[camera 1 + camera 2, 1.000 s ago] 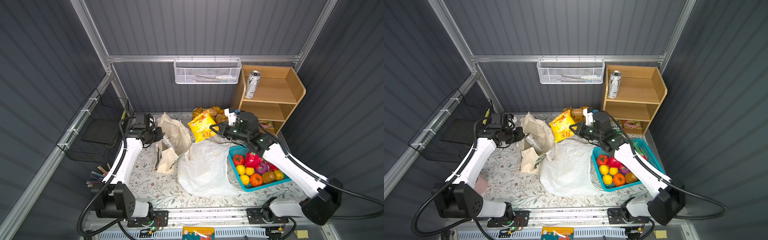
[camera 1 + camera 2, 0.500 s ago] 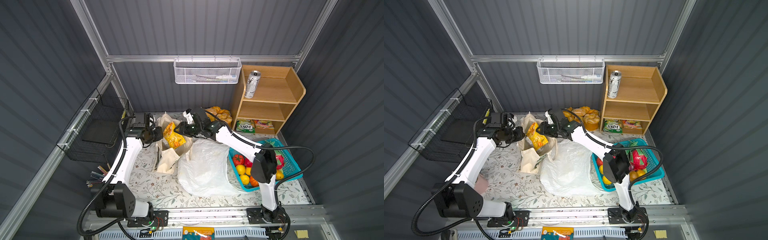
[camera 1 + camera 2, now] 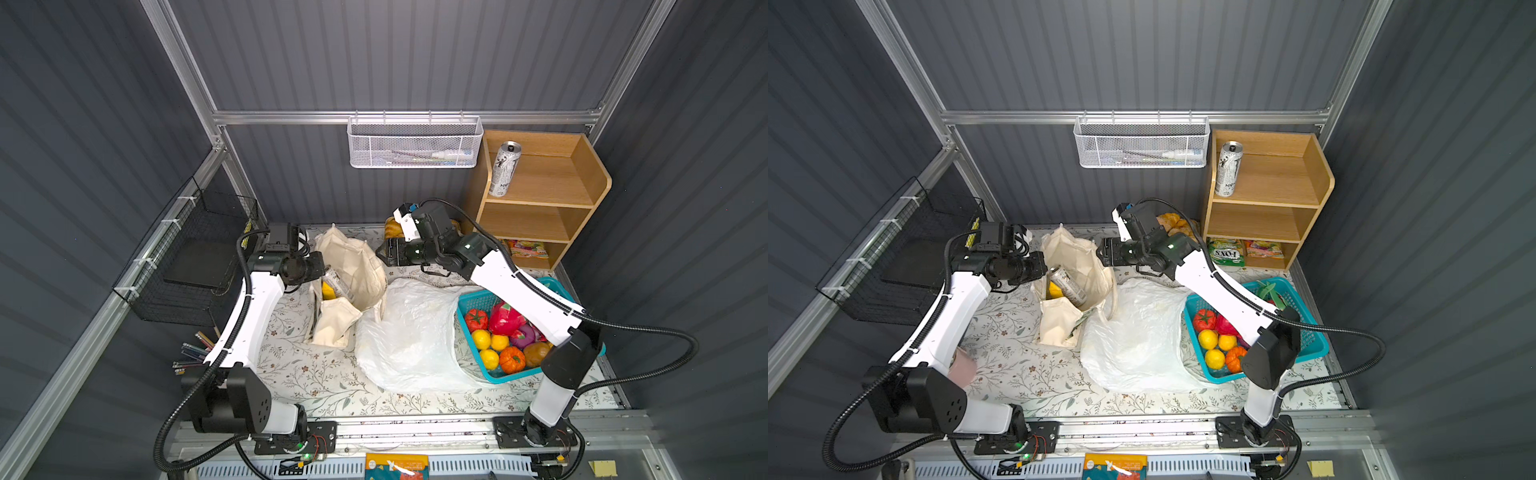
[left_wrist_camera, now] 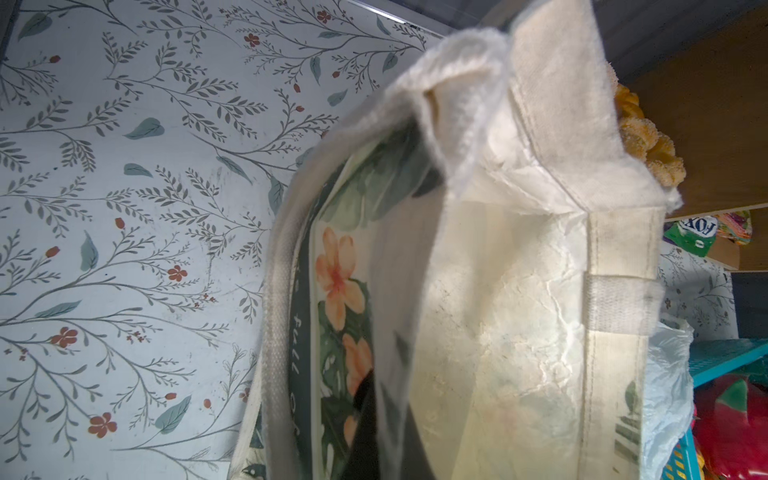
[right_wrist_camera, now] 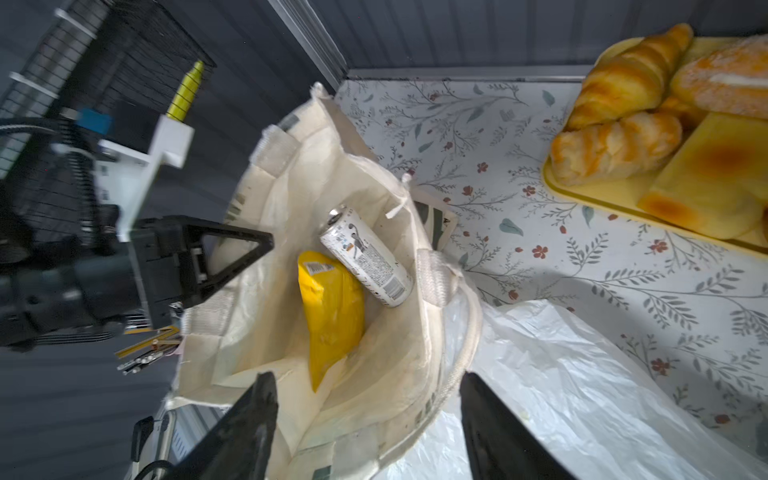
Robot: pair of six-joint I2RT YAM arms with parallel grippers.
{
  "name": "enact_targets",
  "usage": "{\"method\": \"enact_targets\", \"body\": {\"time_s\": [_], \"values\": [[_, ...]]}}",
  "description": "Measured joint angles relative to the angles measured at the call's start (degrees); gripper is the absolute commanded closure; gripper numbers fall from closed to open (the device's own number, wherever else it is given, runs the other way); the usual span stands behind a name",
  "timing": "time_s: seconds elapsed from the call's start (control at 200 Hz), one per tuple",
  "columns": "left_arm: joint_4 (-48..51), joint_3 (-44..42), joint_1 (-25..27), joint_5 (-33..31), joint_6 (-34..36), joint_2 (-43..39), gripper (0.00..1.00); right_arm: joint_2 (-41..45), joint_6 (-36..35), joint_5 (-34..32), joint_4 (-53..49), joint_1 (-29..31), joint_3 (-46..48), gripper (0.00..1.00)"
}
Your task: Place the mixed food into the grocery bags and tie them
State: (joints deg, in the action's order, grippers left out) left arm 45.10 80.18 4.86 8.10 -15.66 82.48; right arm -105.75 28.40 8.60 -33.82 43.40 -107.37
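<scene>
Cream canvas fills about half of my left wrist view. The canvas tote point(image 4: 498, 291) stands mouth-up on the floral tabletop point(image 3: 316, 374). My left pincer point(image 5: 262, 245) is clenched on the tote's rim, on the side nearest that arm.

Through the right wrist camera I look straight down into the tote. The yellow snack packet point(image 5: 332, 311) lies inside, touching a drink can point(image 5: 365, 262) that rests tilted on its side. My right pincer point(image 5: 365, 415) hangs over the tote's mouth, released, with the jaws wide apart and nothing between them. In a top view it sits just at the tote's right edge.

A second drink can point(image 3: 503, 168) stands upright on the top level of the wooden shelf point(image 3: 582, 178). The white plastic carrier bag point(image 3: 409, 332) lies crumpled on the tabletop, touching the tote on one side and the turquoise basket point(image 3: 505, 378) on the other. A dragon fruit point(image 3: 505, 318) sits in that basket among other fruit, partly hidden by my right arm. The bread rolls point(image 5: 615, 95) rest on a yellow tray near the back wall.
</scene>
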Motion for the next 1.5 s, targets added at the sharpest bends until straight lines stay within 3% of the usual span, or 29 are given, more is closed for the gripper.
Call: {"method": "enact_targets", "body": {"time_s": [0.145,0.185,0.31,0.535,0.665,0.765,0.876,0.921,1.026,1.196,1.371,1.501], "values": [[1.5,3.1,0.0,-1.6,0.6,1.6,1.0,-11.9,-0.3,0.5,-2.2,0.1,-5.6,0.36],[1.9,3.9,0.0,-2.4,0.9,2.1,1.0,-14.8,-0.1,1.0,-3.1,0.2,-6.9,0.48],[4.2,8.2,-0.1,-6.7,2.4,5.1,1.0,-21.6,-0.1,3.2,-6.0,0.2,-13.1,1.0],[6.9,20.9,-2.3,-15.0,4.3,13.1,1.0,-26.1,1.6,6.2,-7.8,0.2,-29.1,1.0],[7.6,28.2,-3.5,-17.7,5.9,16.2,1.0,-27.0,3.5,6.8,-5.4,0.1,-33.7,1.0],[7.4,29.9,-3.9,-19.6,7.1,17.2,1.0,-28.4,5.7,8.1,-2.5,-0.5,-34.4,0.89],[7.5,29.7,-4.2,-20.9,8.1,19.1,1.0,-31.9,8.5,10.6,-0.4,-1.1,-35.4,0.54],[7.5,29.3,-4.3,-21.2,8.4,20.2,0.79,-33.1,8.3,11.4,0.1,-1.2,-35.6,0.46],[7.1,28.7,-4.6,-21.7,9.6,22.8,0.43,-32.8,7.5,11.8,-0.8,-1.3,-34.6,0.37],[6.3,29.5,-5.0,-21.5,10.4,23.2,0.01,-17.0,4.3,10.1,0.4,-2.1,-17.9,0.33],[6.3,33.1,-5.1,-21.0,10.3,22.6,0.0,7.1,2.8,4.5,4.0,-4.2,5.4,0.3],[6.4,33.4,-5.1,-20.9,10.1,20.1,0.0,17.3,2.6,0.6,4.3,-4.6,18.5,0.29]]}}
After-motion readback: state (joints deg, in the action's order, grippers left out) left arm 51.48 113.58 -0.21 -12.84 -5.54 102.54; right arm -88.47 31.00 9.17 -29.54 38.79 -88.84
